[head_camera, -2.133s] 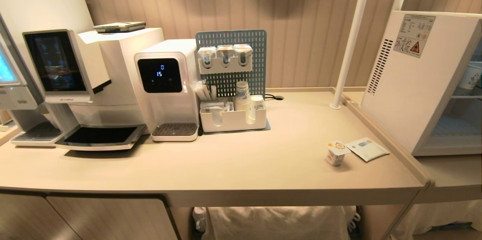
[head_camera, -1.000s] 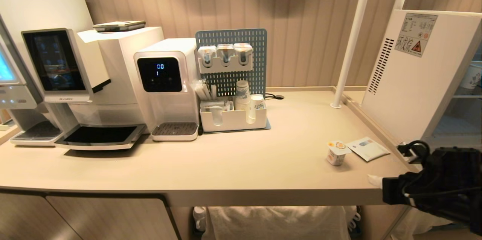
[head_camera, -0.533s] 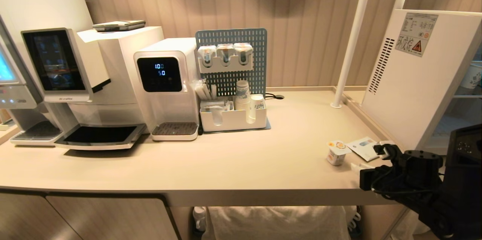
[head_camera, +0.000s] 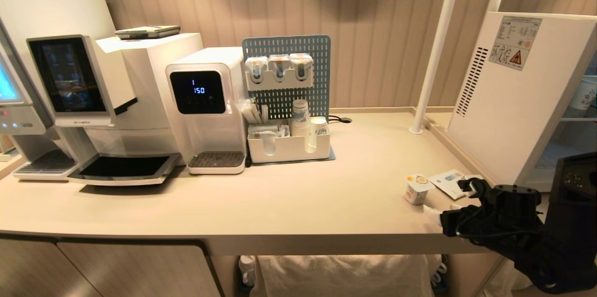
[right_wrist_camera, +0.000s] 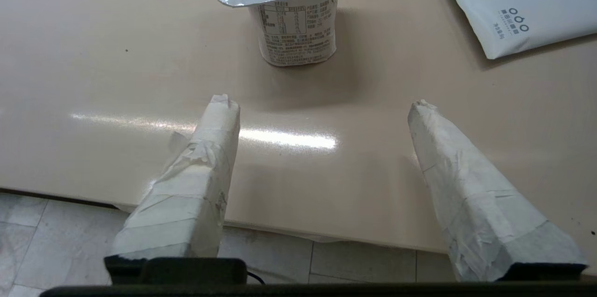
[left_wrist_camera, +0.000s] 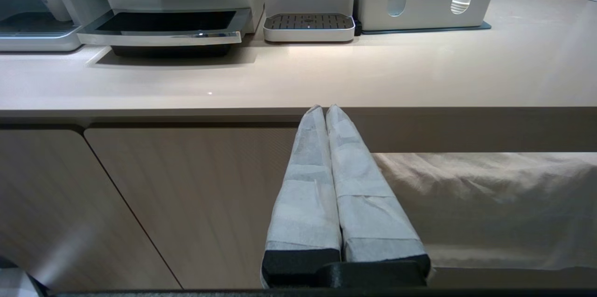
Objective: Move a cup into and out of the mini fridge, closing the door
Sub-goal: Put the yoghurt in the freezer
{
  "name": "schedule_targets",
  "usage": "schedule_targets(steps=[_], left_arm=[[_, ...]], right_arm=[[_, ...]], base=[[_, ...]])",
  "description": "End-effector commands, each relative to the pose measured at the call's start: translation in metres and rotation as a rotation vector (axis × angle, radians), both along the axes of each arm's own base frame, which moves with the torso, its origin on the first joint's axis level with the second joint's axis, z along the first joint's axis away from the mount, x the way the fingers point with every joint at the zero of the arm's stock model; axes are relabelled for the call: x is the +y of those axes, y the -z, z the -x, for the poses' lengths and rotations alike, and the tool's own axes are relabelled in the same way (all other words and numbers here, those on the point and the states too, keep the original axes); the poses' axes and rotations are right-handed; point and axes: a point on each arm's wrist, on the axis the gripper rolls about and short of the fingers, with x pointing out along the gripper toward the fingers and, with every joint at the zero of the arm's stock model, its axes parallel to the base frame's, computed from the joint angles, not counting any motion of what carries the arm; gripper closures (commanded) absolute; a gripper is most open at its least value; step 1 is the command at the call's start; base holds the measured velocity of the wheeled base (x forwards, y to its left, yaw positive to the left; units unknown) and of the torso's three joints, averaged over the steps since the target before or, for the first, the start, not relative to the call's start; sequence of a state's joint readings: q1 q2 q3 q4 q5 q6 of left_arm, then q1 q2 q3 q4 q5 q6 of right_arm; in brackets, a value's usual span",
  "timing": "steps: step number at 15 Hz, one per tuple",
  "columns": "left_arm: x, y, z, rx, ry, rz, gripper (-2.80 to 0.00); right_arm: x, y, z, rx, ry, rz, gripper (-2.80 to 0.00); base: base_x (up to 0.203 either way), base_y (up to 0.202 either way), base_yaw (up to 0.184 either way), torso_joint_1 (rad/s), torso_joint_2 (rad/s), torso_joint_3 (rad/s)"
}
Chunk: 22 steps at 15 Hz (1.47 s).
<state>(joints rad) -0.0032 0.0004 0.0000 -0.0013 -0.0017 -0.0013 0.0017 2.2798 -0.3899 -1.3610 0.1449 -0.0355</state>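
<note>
Counter (head_camera: 326, 203): long beige worktop with coffee machines (head_camera: 93, 101) at its left end and a white caddy of paper cups (head_camera: 305, 124) against the wall.
Mini fridge (head_camera: 513, 101): stands off the counter's right end, white side panel facing us; a wire shelf shows inside, so the door looks swung open, though the door itself is out of sight.
Right gripper (right_wrist_camera: 322, 106): low over the counter's front right edge, taped fingers spread wide, nothing between them.
Left gripper (left_wrist_camera: 325, 113): parked below the counter's front edge, fingers pressed together, empty.
Packet (head_camera: 451, 183): flat white sachet just beside the pot, on its fridge side.
Cup (head_camera: 416, 189): small foil-lidded pot, upright near the counter's right front corner, just ahead of the open fingers and not yet touched.
Step in hand: I'd say the approach for the first pickup.
Next move: advance until the pot's body sits between the fingers, below the lid's wide rim, then close gently; steer clear of the packet.
</note>
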Motion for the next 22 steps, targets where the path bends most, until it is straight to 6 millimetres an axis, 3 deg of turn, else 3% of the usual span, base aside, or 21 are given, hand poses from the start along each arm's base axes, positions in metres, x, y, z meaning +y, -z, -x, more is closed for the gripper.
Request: schedule_targets(steps=[1,7,11,22], left_arm=[[0.000,0.000,0.000,-0.001,0.000,0.000,0.00],[0.000,0.000,0.000,0.001,0.000,0.000,0.00],[0.000,0.000,0.000,0.000,0.000,0.000,0.00],[0.000,0.000,0.000,0.000,0.000,0.003,0.00]], right_arm=[[0.002,-0.008,-0.009,-0.017,-0.009,-0.001,-2.80],[0.010,-0.021,-0.043,0.032,-0.044,-0.025,-2.80],[0.012,-0.015,-0.064,0.051,-0.047,-0.026,-2.80],[0.013,-0.010,-0.096,0.061,-0.034,-0.023,-2.80]], base=[[0.000,0.000,0.000,0.000,0.00,0.000],[0.000,0.000,0.000,0.000,0.00,0.000],[0.000,0.000,0.000,0.000,0.00,0.000],[0.000,0.000,0.000,0.000,0.00,0.000]])
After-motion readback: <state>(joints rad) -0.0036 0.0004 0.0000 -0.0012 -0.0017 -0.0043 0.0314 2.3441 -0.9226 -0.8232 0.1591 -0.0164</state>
